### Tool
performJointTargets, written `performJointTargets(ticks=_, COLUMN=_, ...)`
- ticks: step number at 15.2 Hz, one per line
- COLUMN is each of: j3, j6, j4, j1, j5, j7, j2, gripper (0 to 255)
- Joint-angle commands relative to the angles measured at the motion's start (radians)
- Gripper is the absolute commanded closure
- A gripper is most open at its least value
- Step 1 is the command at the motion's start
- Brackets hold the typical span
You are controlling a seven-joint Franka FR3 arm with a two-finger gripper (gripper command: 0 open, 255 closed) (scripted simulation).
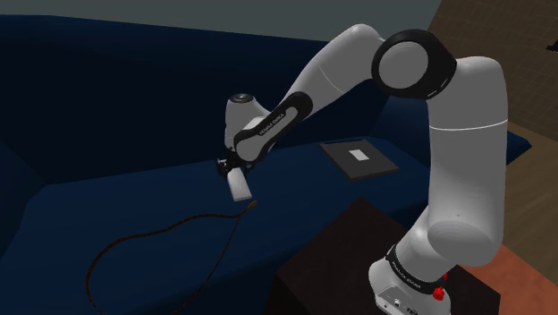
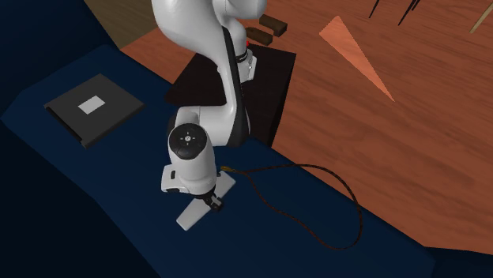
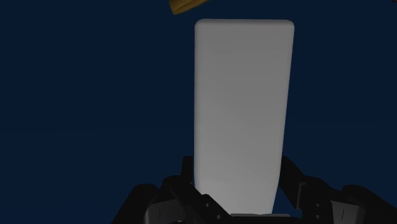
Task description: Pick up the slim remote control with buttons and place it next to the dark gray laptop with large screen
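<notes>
Nearest in the shoulder view, at the lower right, is the dark stand (image 1: 331,255) that carries the robot. Beyond it, a deep blue sofa (image 1: 107,116) spreads across the scene, with reddish-brown floor (image 2: 379,134) beside it. The white arm (image 1: 465,134) rises from the stand and bends down toward the seat, up and to that view's left.

On the seat lies the laptop (image 1: 358,159), a flat, closed, dark gray slab with a pale rectangle on its lid. A thin black cable (image 1: 134,235) loops over the cushion, and its brownish plug end sits just beyond the far tip of the remote (image 3: 243,108).

That remote is drawn as a plain white slim bar, with no buttons visible. It sits at the gripper (image 3: 235,207), over the seat and well apart from the laptop, which is off toward the shoulder view's right. In the wrist view the black jaws press against both sides of the remote's near end, so they appear clamped on it. I cannot tell whether it has cleared the cushion.

As a judgement, the grasp looks made. Carrying the remote across to the laptop and setting it down beside it are not yet done.
</notes>
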Motion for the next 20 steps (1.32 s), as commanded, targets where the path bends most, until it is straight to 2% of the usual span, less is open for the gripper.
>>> performJointTargets(ticks=1, j3=0.006, j6=-0.019, j4=-0.001, j1=-0.005, j5=0.008, j7=-0.008, j2=-0.02, gripper=255)
performJointTargets(ticks=16, j3=0.045, j6=-0.162, j4=0.003, j1=-0.033, j5=0.068, j7=-0.056, j2=-0.162, gripper=255)
performJointTargets(ticks=20, j3=0.032, j6=-0.138, j4=-0.061, j1=-0.106, j5=0.095, j7=-0.155, j2=-0.211, gripper=255)
